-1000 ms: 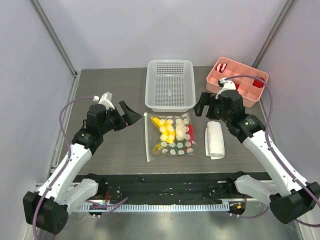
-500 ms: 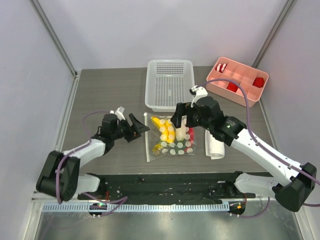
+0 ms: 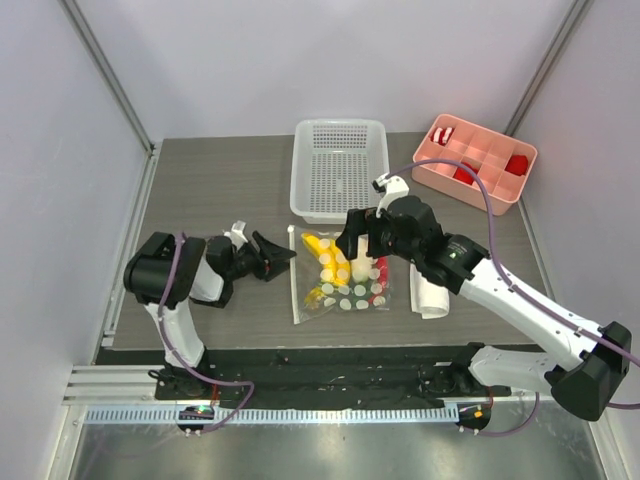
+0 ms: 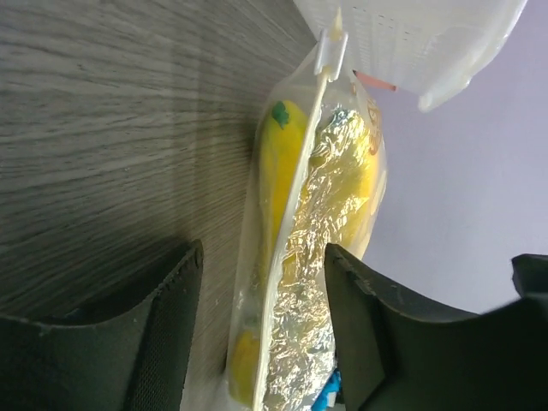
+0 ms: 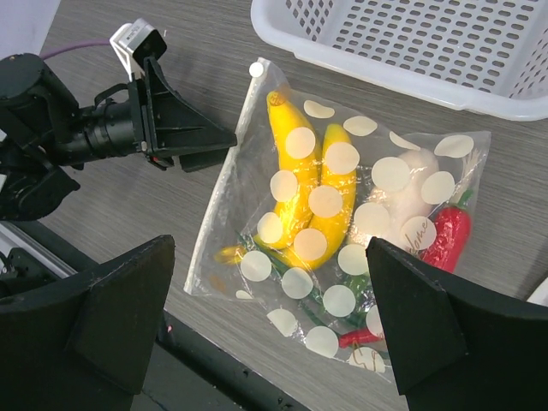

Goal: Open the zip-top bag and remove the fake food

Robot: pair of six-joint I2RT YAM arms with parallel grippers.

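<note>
On the worktop (image 3: 220,190), just in front of the one white basket (image 3: 338,216), you have the single zip-top bag (image 3: 345,298) lying flat. Its zip strip runs along the left edge, with a white slider (image 4: 330,51) at the far end. White polka dots cover the clear plastic. A faint line of script sits near the bag's right side, too small for you to read.

Inside, the fake food (image 5: 325,214) counts out as two yellow bananas (image 5: 312,201) joined in a bunch, two red chilies (image 5: 447,240), one white radish (image 5: 402,184) and a few thin green stems (image 5: 355,287).

Your left gripper (image 3: 280,256) lies low at the zip edge. Its jaws stand apart with the strip between them, not yet pinched. Your right gripper (image 3: 366,248) hangs above the bag's far half, spread wide and holding nothing.

One rolled white cloth (image 3: 430,280) lies just right of the bag. One pink tray (image 3: 432,170) stands at the far right, with three red blocks (image 3: 516,165) showing in its compartments.
</note>
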